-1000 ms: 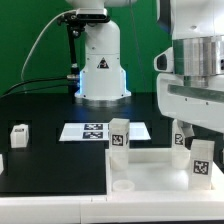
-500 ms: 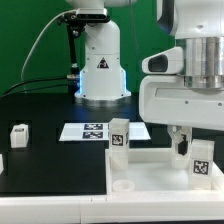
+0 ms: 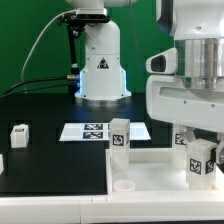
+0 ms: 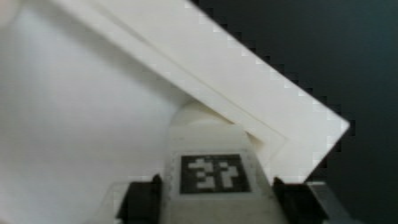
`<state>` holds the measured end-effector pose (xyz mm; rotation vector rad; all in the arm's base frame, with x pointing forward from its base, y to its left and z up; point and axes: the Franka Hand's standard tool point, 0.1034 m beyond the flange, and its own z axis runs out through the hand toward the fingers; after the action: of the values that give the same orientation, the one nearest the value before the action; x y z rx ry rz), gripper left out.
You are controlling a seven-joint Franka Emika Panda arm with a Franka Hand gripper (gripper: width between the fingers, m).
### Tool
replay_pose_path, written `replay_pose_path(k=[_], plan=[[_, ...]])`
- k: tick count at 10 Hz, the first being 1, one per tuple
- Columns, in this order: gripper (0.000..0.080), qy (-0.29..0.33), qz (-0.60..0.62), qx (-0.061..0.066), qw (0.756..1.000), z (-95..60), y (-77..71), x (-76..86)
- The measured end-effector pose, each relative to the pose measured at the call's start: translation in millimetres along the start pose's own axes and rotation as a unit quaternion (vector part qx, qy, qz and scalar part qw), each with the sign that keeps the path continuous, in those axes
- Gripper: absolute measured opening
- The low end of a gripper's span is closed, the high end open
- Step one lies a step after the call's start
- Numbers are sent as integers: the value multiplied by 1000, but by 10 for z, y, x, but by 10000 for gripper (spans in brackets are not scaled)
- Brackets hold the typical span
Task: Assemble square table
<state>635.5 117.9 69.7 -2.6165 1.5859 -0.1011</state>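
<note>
End effector, exterior view: the end effector (image 3: 194, 143) hangs at the exterior view's right over a tagged leg (image 3: 200, 160), its fingers partly hidden by the leg, below the arm's bulky white housing (image 3: 195, 95).
Grip, exterior view: I cannot tell whether the leg is clamped.
Square table: the white panel (image 3: 150, 168) lies on the near part of the black counter (image 3: 50, 150).
Around: a second leg (image 3: 119, 135) stands at the panel's far edge, a third (image 3: 19, 133) far left; the marker board (image 3: 95, 130) lies beyond.
Change: the fingers sit closer together than a second ago.
Wrist view: dark fingers (image 4: 146, 200) flank the tagged leg (image 4: 215, 165) closely; contact unclear.
Panel corner, wrist view: the rim (image 4: 267, 95) lies just beyond.
</note>
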Motion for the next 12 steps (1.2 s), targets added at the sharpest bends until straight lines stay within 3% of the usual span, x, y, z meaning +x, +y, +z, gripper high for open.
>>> replay_pose_path(k=[1, 3, 6, 8, 10, 11, 12], plan=[[284, -3, 73, 2, 997, 0, -6, 0], [284, -23, 269, 24, 963, 9, -35, -13], [284, -39, 359, 29, 932, -2, -41, 20], [284, -38, 362, 28, 931, 1, -35, 29], [550, -40, 310, 22, 950, -23, -15, 24], [550, -38, 255, 27, 966, -65, -26, 59], [630, -38, 189, 32, 981, -119, -48, 83]])
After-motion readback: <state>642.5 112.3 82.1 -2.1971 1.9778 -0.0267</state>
